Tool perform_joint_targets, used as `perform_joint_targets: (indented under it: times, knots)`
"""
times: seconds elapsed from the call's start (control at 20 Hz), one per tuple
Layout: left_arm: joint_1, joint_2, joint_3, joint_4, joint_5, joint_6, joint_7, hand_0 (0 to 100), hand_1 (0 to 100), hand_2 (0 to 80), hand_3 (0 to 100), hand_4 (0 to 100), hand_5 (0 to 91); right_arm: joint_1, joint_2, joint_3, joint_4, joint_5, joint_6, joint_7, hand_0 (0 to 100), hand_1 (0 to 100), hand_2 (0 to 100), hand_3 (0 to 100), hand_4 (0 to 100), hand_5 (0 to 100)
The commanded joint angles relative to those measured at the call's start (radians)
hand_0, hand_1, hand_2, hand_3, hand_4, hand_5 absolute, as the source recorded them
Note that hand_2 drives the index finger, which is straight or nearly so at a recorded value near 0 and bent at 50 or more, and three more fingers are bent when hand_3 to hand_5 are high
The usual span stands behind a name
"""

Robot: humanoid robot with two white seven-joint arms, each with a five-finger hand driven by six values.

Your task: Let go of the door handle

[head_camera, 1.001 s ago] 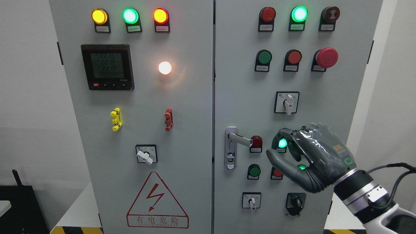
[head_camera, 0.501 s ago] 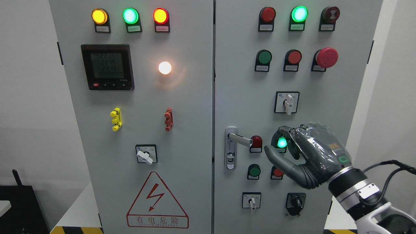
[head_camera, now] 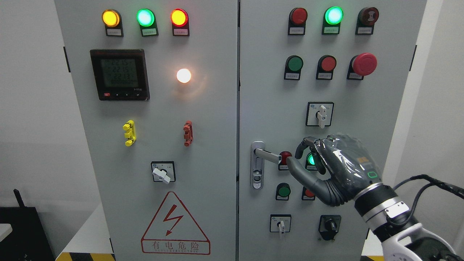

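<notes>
Since the earlier frames the right hand (head_camera: 328,168) has shifted left across the rt cabinet door (head_camera: 268,108), closing on the door handle (head_camera: 266,155); thumb tip now sits just beside the red lamp (head_camera: 285,156) at the lever's free end, where before there was a clear gap. Nothing else on the panel has changed.

Fingers (head_camera: 301,146): loosely curled, thumb out below them, narrow gap, holding nothing. Whether a fingertip touches the lever end can't be told from this angle.

Handle: silver lever on a vertical plate at the left edge of the rt door, lever pointing right, roughly level, keyhole under it. Hand partly covers a lit green lamp (head_camera: 310,159).

Arm enters from lower rt, grey cuff and cables behind the wrist. Left cabinet door carries a meter (head_camera: 119,74) w/ lit digits, a lit white lamp (head_camera: 183,75) and a hazard triangle (head_camera: 175,225) lower down.
</notes>
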Motion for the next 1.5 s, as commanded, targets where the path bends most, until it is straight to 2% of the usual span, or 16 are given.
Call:
perform_joint_targets:
  times: [0.0,0.9,1.45]
  knots:
    - [-0.003,0.0,0.002,0.009,0.0,0.0,0.0,12,39,0.0,0,0,0.0,-0.024,0.04,0.025,0.002,-0.001,0.006,0.0,44,0,48,100,100,100]
    - [-0.003,0.0,0.002,0.009,0.0,0.0,0.0,12,39,0.0,0,0,0.0,-0.024,0.041,0.028,0.049,-0.002,-0.003,-0.003,45,0,48,100,100,100]
    - [-0.003,0.0,0.002,0.009,0.0,0.0,0.0,12,39,0.0,0,0,0.0,-0.052,0.062,0.028,0.078,-0.002,-0.003,-0.001,46,0,47,100,100,100]
